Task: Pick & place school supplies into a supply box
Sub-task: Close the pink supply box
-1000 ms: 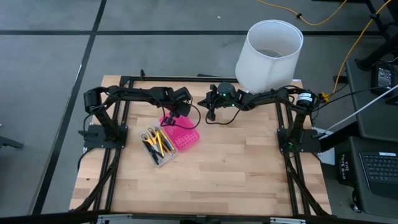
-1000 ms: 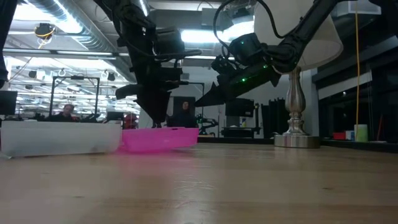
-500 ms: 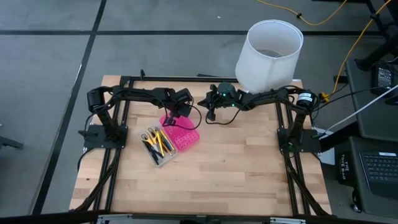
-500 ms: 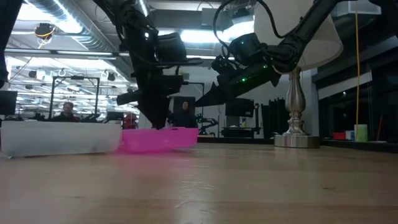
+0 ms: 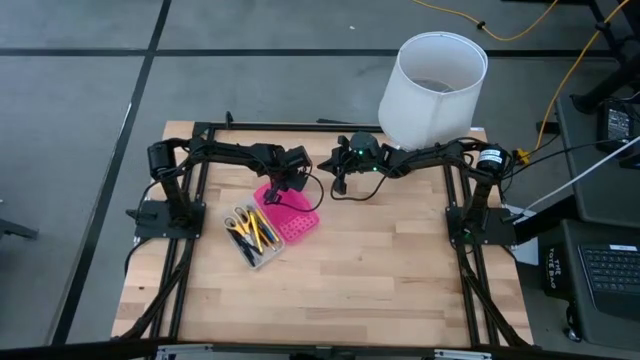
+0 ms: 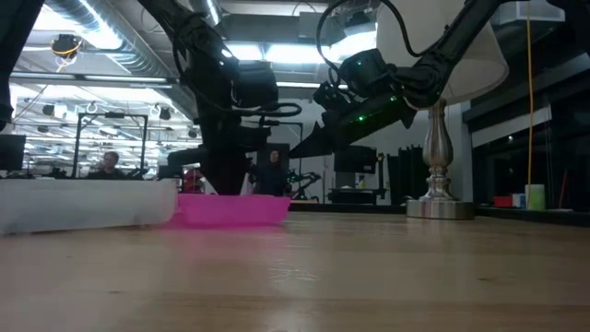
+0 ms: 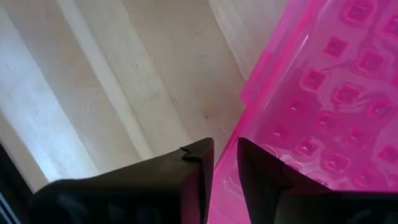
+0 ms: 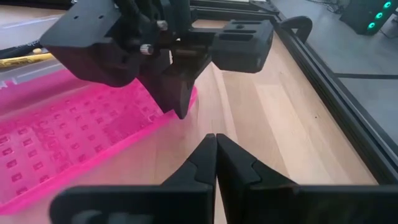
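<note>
Open pencil case (image 5: 272,228) lies on counter (image 5: 380,270), left of centre; pens w/ scissors (image 5: 250,228) in its base, lid (image 5: 292,217) flat to the right. Lamp (image 5: 432,88) at far right corner.

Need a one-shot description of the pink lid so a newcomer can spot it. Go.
Start at the white lampshade at the table's far right corner, then move left past both grippers. The left gripper straddles the far edge of a flat hot-pink lid lying open on the wood. It adjoins the clear base full of pens, and is the only pink, dimple-patterned thing there.
</note>
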You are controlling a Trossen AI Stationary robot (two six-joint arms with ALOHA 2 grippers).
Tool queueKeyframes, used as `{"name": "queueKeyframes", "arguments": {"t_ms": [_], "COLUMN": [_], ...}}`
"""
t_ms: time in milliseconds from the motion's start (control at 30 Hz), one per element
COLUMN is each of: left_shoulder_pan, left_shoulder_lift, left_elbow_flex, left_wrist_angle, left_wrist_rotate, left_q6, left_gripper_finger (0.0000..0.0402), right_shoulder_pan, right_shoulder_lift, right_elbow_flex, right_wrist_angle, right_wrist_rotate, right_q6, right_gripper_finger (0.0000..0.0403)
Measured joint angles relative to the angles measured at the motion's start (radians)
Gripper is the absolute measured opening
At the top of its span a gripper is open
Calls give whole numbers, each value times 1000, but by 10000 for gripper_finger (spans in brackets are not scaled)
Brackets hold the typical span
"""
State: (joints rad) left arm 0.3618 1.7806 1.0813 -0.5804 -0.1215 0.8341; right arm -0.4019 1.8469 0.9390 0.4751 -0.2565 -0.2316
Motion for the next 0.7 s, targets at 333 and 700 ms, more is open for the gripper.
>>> {"name": "queueKeyframes", "arguments": {"t_ms": [333, 700], "left_shoulder_pan": [-2, -41], "left_shoulder_lift": [-1, -1], "left_elbow_flex": [1, 1], "left_wrist_angle": [-18, -2], "left_wrist_rotate": [-19, -170], "left_q6": [71, 63], "left_gripper_finger": [15, 3], "right_shoulder_pan": [0, 0], "right_shoulder_lift": [0, 0], "right_elbow_flex": [0, 0], "right_wrist_angle": [0, 0], "right_wrist_rotate": [0, 1], "right_q6": [-11, -13], "right_gripper_finger": [12, 12]}}
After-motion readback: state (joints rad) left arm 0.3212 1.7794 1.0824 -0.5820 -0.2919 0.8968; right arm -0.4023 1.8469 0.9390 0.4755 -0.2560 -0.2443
